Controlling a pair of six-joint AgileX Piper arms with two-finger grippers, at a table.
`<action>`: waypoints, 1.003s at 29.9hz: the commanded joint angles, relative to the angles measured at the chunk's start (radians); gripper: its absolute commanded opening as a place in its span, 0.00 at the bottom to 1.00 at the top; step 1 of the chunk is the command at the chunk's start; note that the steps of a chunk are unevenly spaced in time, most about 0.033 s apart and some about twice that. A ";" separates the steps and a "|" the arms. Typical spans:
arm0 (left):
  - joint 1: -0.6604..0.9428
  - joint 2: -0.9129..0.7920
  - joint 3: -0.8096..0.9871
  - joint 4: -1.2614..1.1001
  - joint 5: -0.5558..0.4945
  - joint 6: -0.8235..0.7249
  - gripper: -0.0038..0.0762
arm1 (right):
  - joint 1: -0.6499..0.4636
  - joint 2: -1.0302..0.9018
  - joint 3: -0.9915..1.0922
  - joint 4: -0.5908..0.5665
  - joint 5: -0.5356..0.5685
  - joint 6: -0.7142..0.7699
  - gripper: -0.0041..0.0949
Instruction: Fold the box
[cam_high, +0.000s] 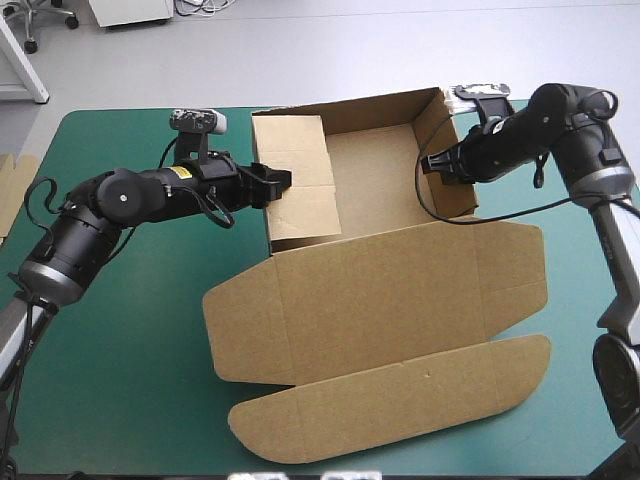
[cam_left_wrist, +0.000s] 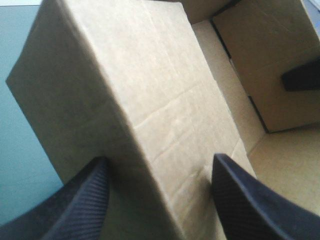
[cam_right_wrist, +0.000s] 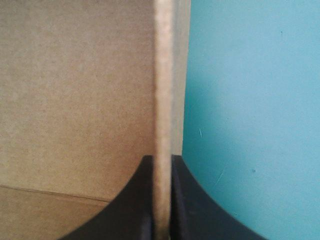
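Observation:
The brown box (cam_high: 375, 285) lies mid-table as an open tray. Its back and side walls are raised, and the lid and its long front flap (cam_high: 400, 405) lie flat toward the near edge. My left gripper (cam_high: 283, 182) is at the left wall, where a flap (cam_high: 300, 180) leans inward over the tray floor. In the left wrist view that gripper (cam_left_wrist: 160, 158) is open and its fingers straddle the folded wall's ridge (cam_left_wrist: 145, 100). My right gripper (cam_high: 430, 167) pinches the right wall (cam_high: 447, 150) from above. Seen from the right wrist, it (cam_right_wrist: 161, 157) is shut on the wall's edge (cam_right_wrist: 164, 75).
The teal-green cover (cam_high: 120, 340) shows bare to the left of the box and along the near edge. A strip of more brown board (cam_high: 14, 190) lies at the table's left edge. The other gripper's black finger (cam_left_wrist: 302, 77) shows on the far wall in the left wrist view.

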 joint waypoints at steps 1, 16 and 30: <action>-0.019 -0.026 -0.035 0.071 -0.068 -0.089 0.59 | 0.073 -0.050 -0.027 0.008 -0.065 0.036 0.03; -0.025 0.013 -0.035 0.653 -0.083 -0.597 0.55 | 0.213 -0.050 -0.027 -0.143 -0.112 0.169 0.03; -0.082 0.059 -0.035 0.645 -0.023 -0.645 0.55 | 0.223 -0.050 -0.027 -0.197 -0.144 0.239 0.03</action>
